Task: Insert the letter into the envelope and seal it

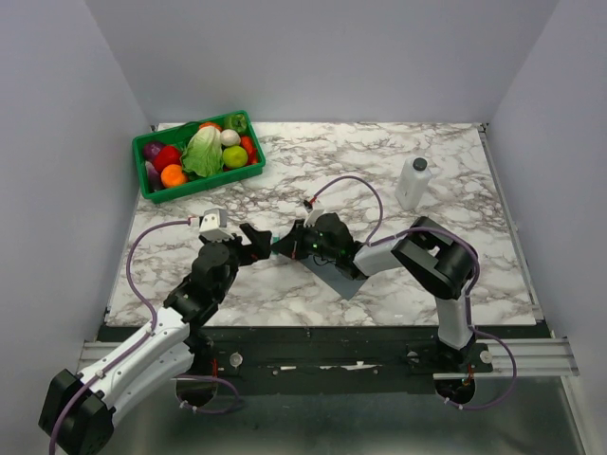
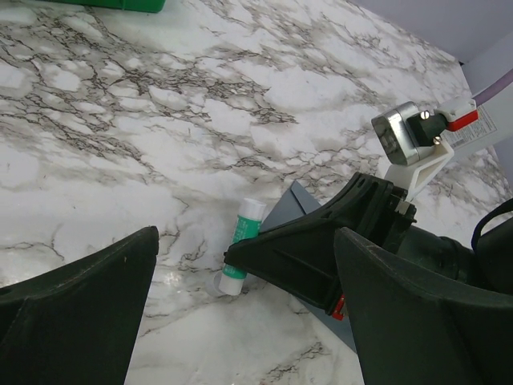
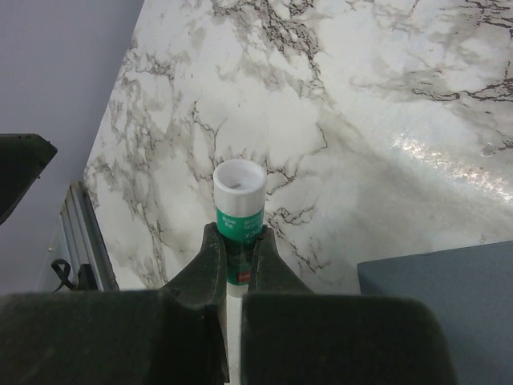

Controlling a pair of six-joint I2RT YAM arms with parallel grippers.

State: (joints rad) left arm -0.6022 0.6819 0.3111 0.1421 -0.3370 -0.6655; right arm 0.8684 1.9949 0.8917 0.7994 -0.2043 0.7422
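In the top view, the left arm is seen extended from 7 o'clock toward the table's middle. The left gripper (image 1: 257, 243) is spread as wide as it goes, with nothing held. The right arm is bent at its elbow near 4 o'clock and directed leftward, so that the right gripper (image 1: 286, 246) faces the left one closely. The envelope (image 1: 343, 278) is laid flat on the marble table (image 1: 313, 152) beneath the right forearm. A green crate of vegetables (image 1: 197, 152) is set at 11 o'clock and a white bottle (image 1: 413, 183) at 2 o'clock.

In the left wrist view, the left fingers (image 2: 80, 313) are seen far apart. Between them a green-and-white glue stick (image 2: 243, 241) is pinched by the right jaws, low over the marble. An envelope corner is shown just behind it.

In the right wrist view, the jaws are clamped on the stick's green body, with its white end toward 12 o'clock. The envelope is seen at 4 o'clock.
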